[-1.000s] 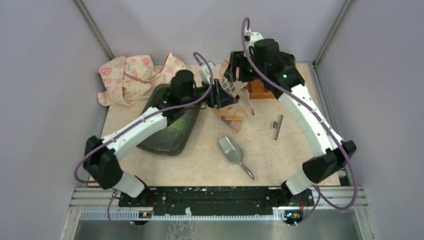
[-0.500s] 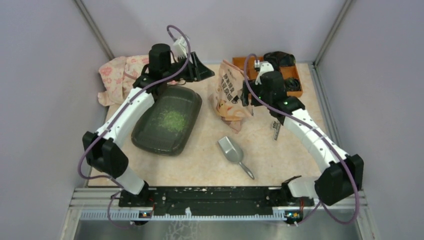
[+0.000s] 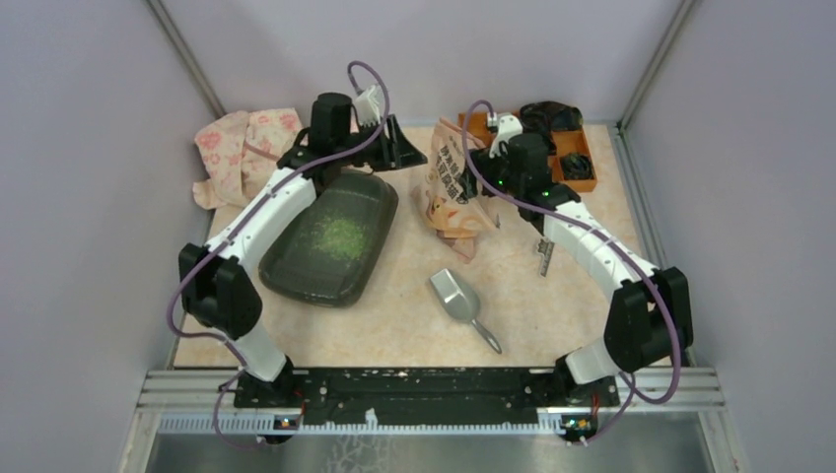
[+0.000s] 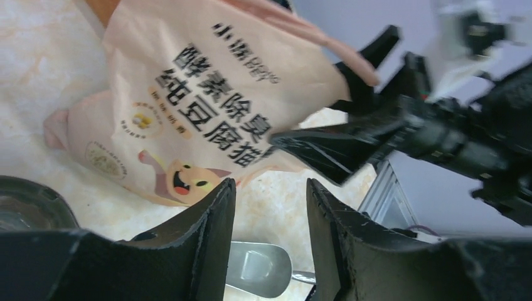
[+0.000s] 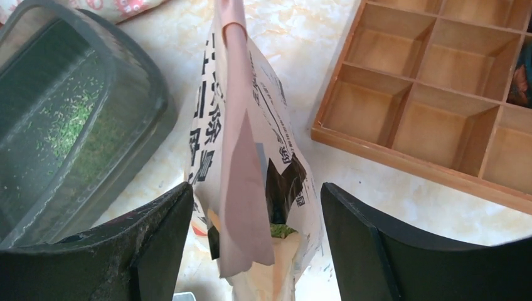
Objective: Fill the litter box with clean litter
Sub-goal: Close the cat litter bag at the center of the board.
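Nearest the arm bases, a grey metal scoop (image 3: 456, 299) lies on the table (image 3: 414, 335), handle pointing to the near right. Just beyond it on the left sits the litter box (image 3: 306, 281), set at a slant with its far end angled to the right. The clean litter (image 3: 340, 236) forms a loose green patch in the middle of its floor, with dark floor bare around it. To the right, a small grey strip (image 3: 545, 253) lies on the table under the right arm (image 3: 592, 246). Farther back, between the two arms, the peach-pink printed bag (image 3: 449, 187) stands upright, close beside the litter box, with its top edge torn and green granules showing in the opening in the right wrist view. The right jaws are spread wide on either side of the bag's upper edge, and neither finger (image 5: 376, 251) presses on it. The left jaws hang above the far right corner of the litter box, pointing toward the bag, parted and empty. At the far right, the orange organiser tray (image 3: 584, 183) sits just behind the bag, with something dark in its rear compartments. At the far left, a crumpled pink floral cloth (image 3: 237, 148) lies behind the litter box.
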Robot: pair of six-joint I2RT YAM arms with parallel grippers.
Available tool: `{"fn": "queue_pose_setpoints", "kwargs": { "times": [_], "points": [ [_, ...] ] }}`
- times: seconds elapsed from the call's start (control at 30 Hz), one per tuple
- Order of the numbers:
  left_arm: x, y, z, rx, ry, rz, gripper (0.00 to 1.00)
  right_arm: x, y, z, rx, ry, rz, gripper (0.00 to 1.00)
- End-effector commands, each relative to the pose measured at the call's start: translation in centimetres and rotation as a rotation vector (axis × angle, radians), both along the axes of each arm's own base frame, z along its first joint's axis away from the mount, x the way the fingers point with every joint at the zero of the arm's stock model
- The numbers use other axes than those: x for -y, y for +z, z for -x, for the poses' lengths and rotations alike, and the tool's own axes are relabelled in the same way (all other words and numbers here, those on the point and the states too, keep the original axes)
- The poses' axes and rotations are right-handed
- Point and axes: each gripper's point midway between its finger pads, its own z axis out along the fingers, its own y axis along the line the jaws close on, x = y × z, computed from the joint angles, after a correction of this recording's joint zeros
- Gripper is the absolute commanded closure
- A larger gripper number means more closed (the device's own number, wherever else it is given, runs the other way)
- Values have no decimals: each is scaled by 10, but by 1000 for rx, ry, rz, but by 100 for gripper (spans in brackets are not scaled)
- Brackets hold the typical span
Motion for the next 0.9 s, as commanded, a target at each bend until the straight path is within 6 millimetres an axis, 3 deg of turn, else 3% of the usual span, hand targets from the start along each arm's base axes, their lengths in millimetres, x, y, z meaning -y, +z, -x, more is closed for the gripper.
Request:
{"fn": "queue_pose_setpoints", "kwargs": {
  "times": [0.0, 0.17, 0.27, 0.37, 0.47, 0.57, 0.7, 0.73, 0.8, 0.87],
  "points": [
    [-7, -79, -18, -171, 82, -125, 50, -9, 34, -4, 116, 61, -63, 26],
    [8, -126, -38, -247, 109, -137, 58, -25, 16, -9, 28, 134, -58, 27],
    [23, -130, -50, -263, 87, -110, 61, -24, 5, -18, -5, 122, -29, 35],
    [39, -129, -59, -263, 71, -99, 62, -13, -9, -31, -58, 54, 46, 79],
    [49, -124, -62, -264, 51, -82, 62, 0, 3, -37, -12, -29, 80, 100],
    [53, -115, -59, -253, 39, -68, 62, 7, 25, -36, 94, -87, 115, 100],
    [51, -95, -54, -222, 37, -50, 61, 5, 32, -27, 118, -69, 230, 100],
    [51, -91, -54, -213, 42, -45, 60, 3, 34, -23, 122, -64, 255, 97],
    [53, -87, -56, -207, 39, -32, 60, 0, 36, -15, 122, -46, 280, 79],
    [56, -93, -59, -224, 33, -34, 60, -2, 44, -10, 125, -43, 254, 71]
  ]
}}
